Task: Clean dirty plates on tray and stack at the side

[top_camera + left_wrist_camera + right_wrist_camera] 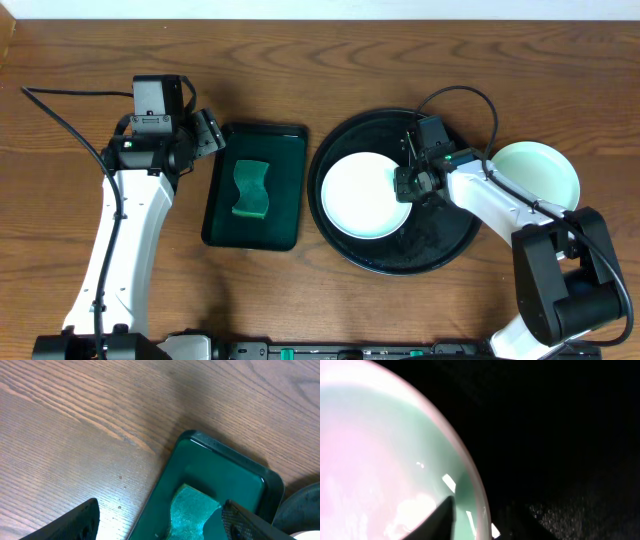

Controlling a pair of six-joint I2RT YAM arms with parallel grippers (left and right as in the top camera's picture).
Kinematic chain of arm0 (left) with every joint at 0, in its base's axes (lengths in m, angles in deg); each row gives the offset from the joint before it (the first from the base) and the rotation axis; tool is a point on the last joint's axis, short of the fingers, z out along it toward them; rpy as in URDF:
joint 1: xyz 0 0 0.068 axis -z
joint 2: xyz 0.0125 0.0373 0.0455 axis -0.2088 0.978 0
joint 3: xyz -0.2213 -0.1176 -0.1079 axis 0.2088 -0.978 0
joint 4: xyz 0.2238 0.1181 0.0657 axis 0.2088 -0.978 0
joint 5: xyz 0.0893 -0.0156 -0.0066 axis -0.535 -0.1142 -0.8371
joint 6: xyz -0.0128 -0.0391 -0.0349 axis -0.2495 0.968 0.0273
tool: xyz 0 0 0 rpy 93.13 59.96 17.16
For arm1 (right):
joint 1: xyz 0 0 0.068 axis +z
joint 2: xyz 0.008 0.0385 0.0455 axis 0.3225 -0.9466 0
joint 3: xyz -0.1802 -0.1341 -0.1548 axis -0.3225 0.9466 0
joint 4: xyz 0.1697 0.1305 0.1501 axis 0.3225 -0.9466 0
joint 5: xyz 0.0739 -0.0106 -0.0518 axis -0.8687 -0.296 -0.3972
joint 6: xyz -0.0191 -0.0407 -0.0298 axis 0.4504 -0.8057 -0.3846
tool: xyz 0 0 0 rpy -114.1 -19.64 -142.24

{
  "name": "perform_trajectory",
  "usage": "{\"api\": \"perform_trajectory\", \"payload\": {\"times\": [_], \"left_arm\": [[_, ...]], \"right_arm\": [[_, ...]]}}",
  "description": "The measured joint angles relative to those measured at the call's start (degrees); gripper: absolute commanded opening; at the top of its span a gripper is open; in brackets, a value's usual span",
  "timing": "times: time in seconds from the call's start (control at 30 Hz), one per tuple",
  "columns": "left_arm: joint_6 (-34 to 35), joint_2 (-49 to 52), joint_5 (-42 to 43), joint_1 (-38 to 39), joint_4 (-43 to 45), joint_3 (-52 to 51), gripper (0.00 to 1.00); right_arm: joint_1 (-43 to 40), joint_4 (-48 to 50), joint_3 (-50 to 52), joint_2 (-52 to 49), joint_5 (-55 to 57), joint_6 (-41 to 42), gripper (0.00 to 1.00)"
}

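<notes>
The round black tray [440,250] holds one pale plate [362,195] on its left side. A mint-green plate [540,172] lies on the table just right of the tray. A third plate does not show. My right gripper [413,185] is at the right rim of the plate on the tray. In the right wrist view the fingers [480,520] straddle that plate's rim [380,460], one over the inside and one over the black tray [560,435], closing on it. My left gripper [212,133] is open and empty at the far left.
A smaller rectangular dark tray [255,185] with a green sponge [251,190] lies left of the round tray. In the left wrist view the open fingers [160,527] hover over this tray's [225,467] left edge and the sponge [192,507]. Bare wood surrounds it.
</notes>
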Motion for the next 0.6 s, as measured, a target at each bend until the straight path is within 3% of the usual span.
{"api": "perform_trajectory", "payload": {"times": [0.07,0.27,0.6], "left_arm": [[0.0,0.0,0.0,0.0,0.0,0.0,0.78],[0.0,0.0,0.0,0.0,0.0,0.0,0.78],[0.0,0.0,0.0,0.0,0.0,0.0,0.79]], "right_arm": [[0.0,0.0,0.0,0.0,0.1,-0.1,0.07],[0.0,0.0,0.0,0.0,0.6,-0.1,0.01],[0.0,0.0,0.0,0.1,0.6,-0.2,0.01]]}}
